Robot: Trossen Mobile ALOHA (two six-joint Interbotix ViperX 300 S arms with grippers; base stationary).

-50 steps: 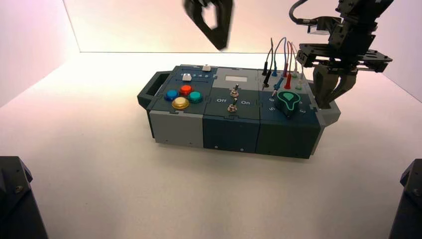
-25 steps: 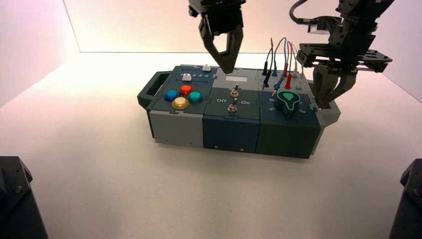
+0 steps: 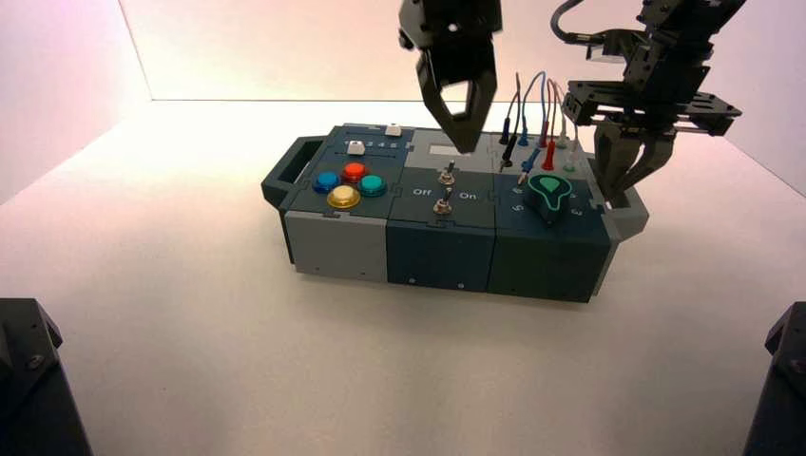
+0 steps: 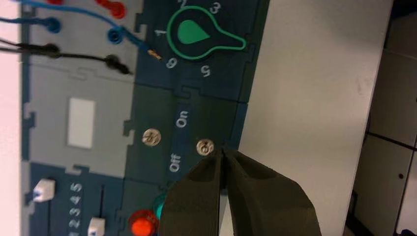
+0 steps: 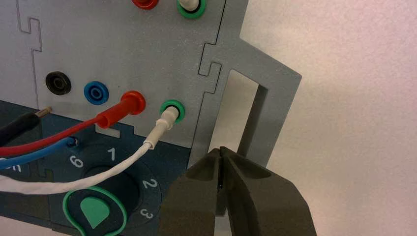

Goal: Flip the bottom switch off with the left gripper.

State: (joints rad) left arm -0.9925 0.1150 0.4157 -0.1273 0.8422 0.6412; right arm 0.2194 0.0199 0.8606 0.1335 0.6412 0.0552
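Observation:
The bottom switch [image 3: 443,203] is a small silver toggle between the "Off" and "On" lettering on the dark blue panel, nearer the box's front wall. In the left wrist view the bottom switch [image 4: 204,146] shows from above, just beside my fingertips. My left gripper [image 3: 466,144] hangs above the box with its fingers shut and empty; its tips [image 4: 222,151] meet in a point. A twin toggle [image 4: 150,137] stands nearer the pale window [image 4: 81,123]. My right gripper [image 3: 616,198] is shut and empty beside the box's right handle [image 5: 260,98].
The green knob [image 3: 549,190] sits right of the switches, with plugged wires [image 3: 532,123] behind it. Coloured buttons [image 3: 347,180] and white sliders [image 3: 357,147] fill the box's left part. Dark arm bases [image 3: 28,380] stand at both front corners.
My left gripper has swung rightward and down, from over the box's back left to above the window and switches. The right arm has stayed put.

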